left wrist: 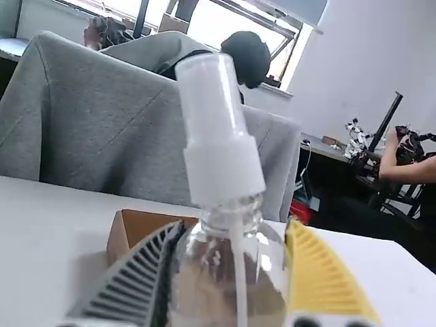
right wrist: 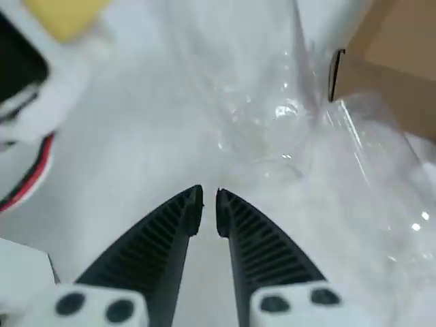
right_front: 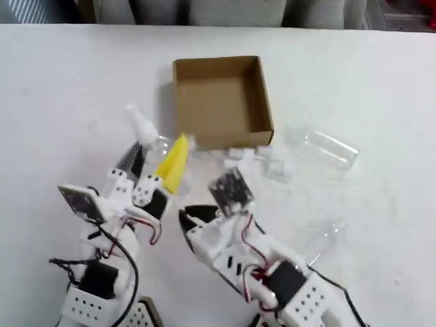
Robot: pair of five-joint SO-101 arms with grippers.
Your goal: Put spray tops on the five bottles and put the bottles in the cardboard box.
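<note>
The bottle (left wrist: 225, 272), its spray top (left wrist: 218, 136) on, is clamped between the left gripper's (right_front: 153, 155) grey and yellow fingers. Just beyond those fingertips sits the cardboard box (right_front: 266, 102), open side up. The right gripper (right wrist: 208, 201) lies beside the left, pinched to a slit on nothing, tips toward the box. Ahead and to its outer side, loose white tops (right_front: 251, 155) and a bare bottle (right_front: 327, 151) lie near the box. The table (right_front: 68, 82) runs wide on the left gripper's outer side.

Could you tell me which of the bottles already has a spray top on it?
The bottle held in the left gripper, beside the cardboard box; the loose bottles lying nearby have none.
</note>
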